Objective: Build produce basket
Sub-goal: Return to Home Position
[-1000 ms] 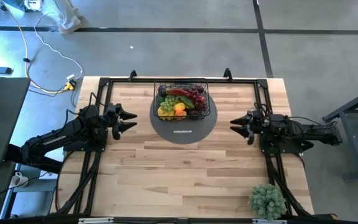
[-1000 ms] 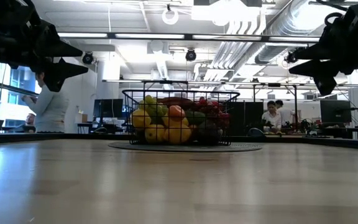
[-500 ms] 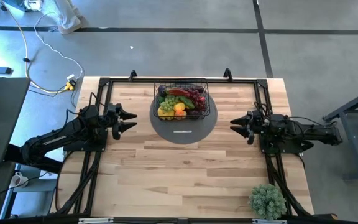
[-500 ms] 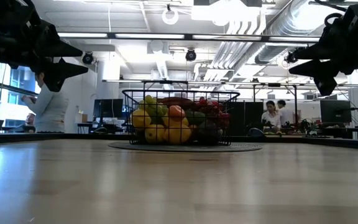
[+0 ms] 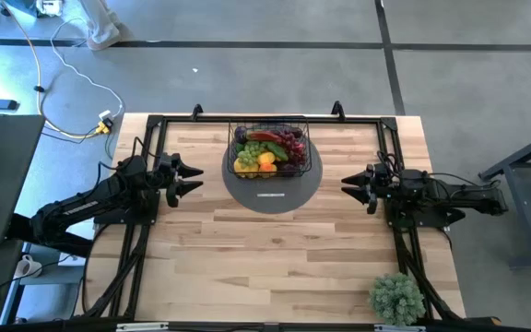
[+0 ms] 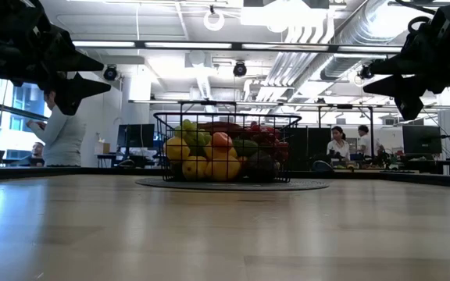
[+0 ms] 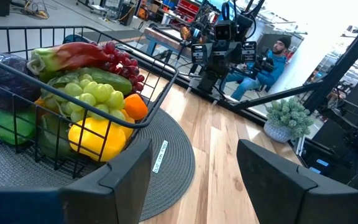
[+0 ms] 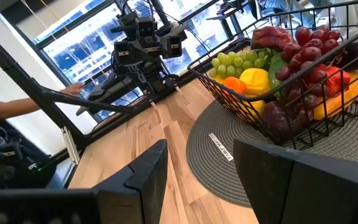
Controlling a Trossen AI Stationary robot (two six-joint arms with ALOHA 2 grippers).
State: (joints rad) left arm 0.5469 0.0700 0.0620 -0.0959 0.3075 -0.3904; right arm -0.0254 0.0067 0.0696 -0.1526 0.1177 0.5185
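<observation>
- Pale wood table [image 5: 275, 249] spreads under me, an open workshop behind it
- basket [image 5: 267, 122] sits on the grey round mat [image 5: 270, 192] near the back edge, midway across, heaped with produce [image 5: 265, 152]
- my left gripper [image 5: 199, 179] hangs above the table left of the basket, jaws about half open, holding nothing
- my right gripper [image 5: 344, 188] faces it from the right, a little less open and empty
- potted plant [image 5: 396, 297] stands at the near right corner

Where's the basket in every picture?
High view: basket at the far middle of the table.
Low view: dead centre.
Left wrist view: close up, seen from one side.
Right wrist view: close up, seen from the other side.
Shared landmark: the grey mat under it shows in all four.
</observation>
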